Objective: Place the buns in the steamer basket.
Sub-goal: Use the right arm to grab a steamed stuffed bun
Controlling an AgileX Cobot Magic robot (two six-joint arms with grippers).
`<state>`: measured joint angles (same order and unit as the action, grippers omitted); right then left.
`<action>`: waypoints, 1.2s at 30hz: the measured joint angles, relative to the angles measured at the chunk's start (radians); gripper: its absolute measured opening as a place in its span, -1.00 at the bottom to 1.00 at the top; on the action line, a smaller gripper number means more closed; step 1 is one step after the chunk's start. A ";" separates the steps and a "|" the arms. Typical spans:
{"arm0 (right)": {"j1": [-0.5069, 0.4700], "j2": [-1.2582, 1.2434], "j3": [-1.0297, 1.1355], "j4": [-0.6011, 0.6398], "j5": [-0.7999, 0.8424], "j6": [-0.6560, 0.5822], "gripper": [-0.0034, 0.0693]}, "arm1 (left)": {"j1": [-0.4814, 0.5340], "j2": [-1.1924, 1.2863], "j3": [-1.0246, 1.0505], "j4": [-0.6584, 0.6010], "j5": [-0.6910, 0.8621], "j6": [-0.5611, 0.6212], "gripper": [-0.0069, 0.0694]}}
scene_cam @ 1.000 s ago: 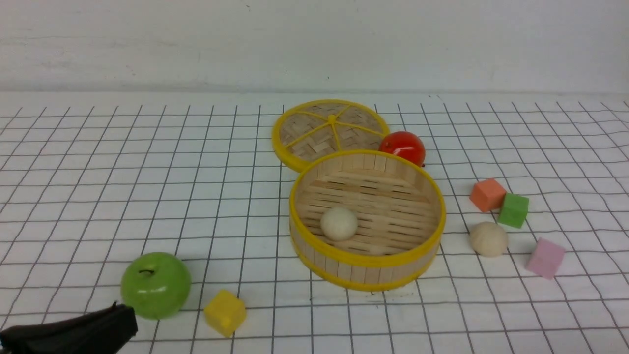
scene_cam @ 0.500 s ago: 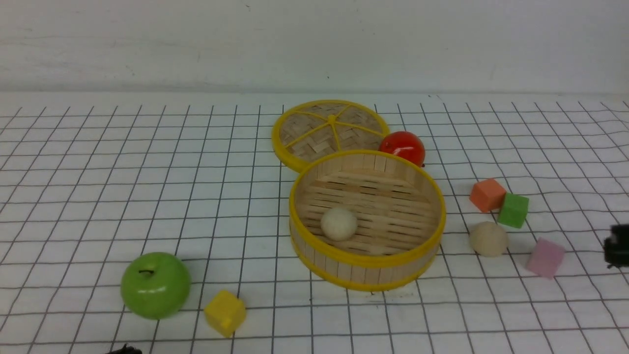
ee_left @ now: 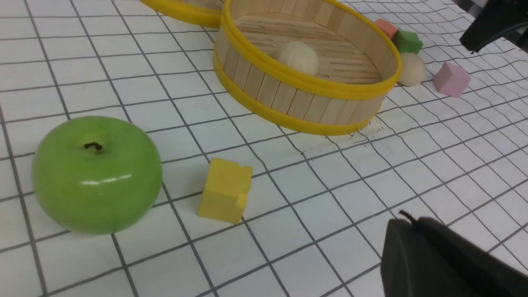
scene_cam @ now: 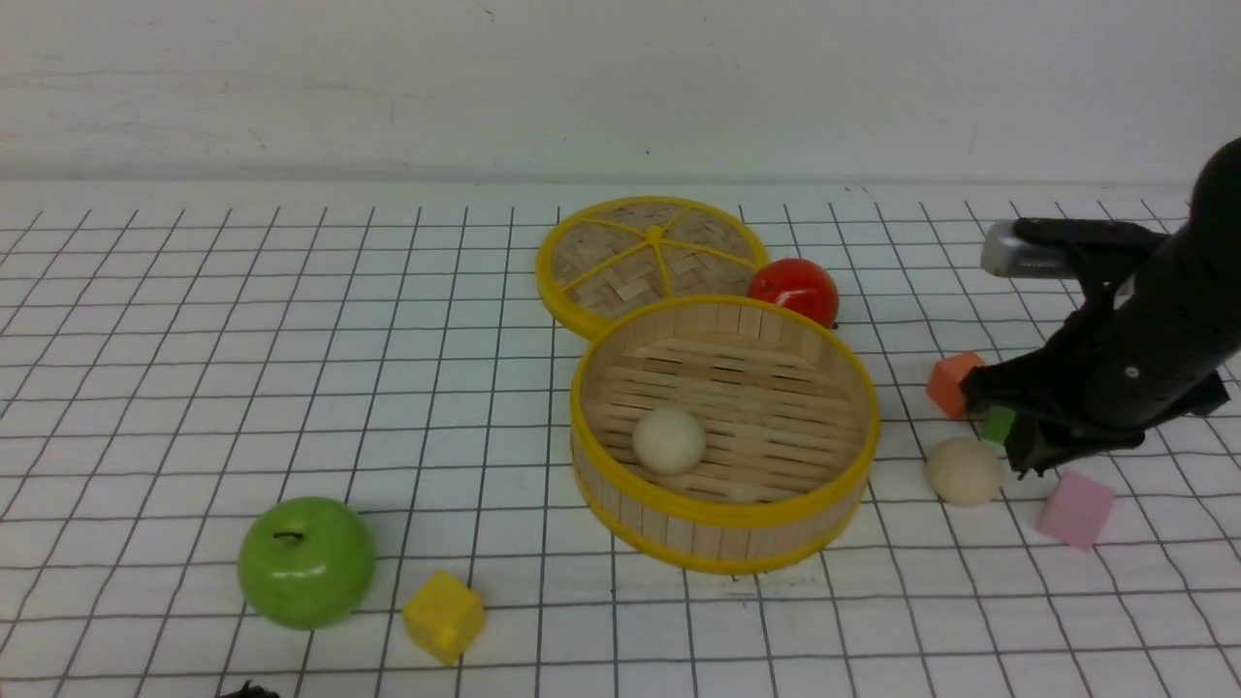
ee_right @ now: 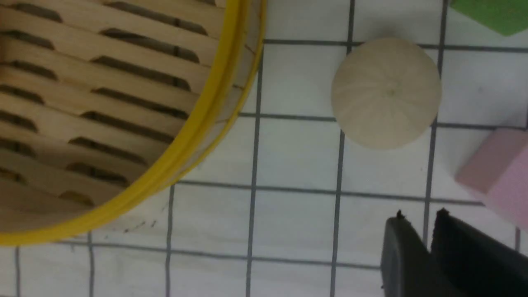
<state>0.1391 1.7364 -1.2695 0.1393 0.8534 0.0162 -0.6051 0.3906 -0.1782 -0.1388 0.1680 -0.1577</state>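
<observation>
Buns are sitting in 2 different places. The inner bun point(scene_cam: 669, 441) is resting on the slatted floor of the steamer basket point(scene_cam: 722, 512), toward its near-left side. The outer bun point(scene_cam: 963, 471) is lying on the gridded counter point(scene_cam: 291, 388) just beside the basket's right wall, with a strip of bare cloth showing between them in the right wrist view.

From the right, the right arm point(scene_cam: 1134, 368) is hanging low over the counter, its dark bulk covering part of the orange cube point(scene_cam: 948, 383) and most of the green cube point(scene_cam: 998, 424). The right pincer point(ee_right: 425, 222) is hovering near the outer bun, between it and the pink cube point(scene_cam: 1076, 509), touching neither. Its 2 fingers are drawn almost together with only a thin slit between them, and they are gripping nothing.

Of the left pincer point(ee_left: 416, 243) only 1 dark piece is showing, in the left wrist view, and it is closed.

Behind the basket the woven lid point(scene_cam: 650, 254) is lying flat, and the red fruit point(scene_cam: 795, 291) is sitting at the lid's right edge. Near the front left, the green apple point(scene_cam: 306, 560) and the yellow cube point(scene_cam: 444, 617) are standing close together but apart.
</observation>
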 joint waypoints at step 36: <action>0.000 0.218 -0.129 -0.101 -0.093 0.003 -0.87 | 0.000 0.000 0.000 0.000 0.001 0.000 -0.83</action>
<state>0.1391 1.9545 -1.3988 0.0384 0.7600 0.0195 -0.6051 0.3906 -0.1782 -0.1388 0.1690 -0.1577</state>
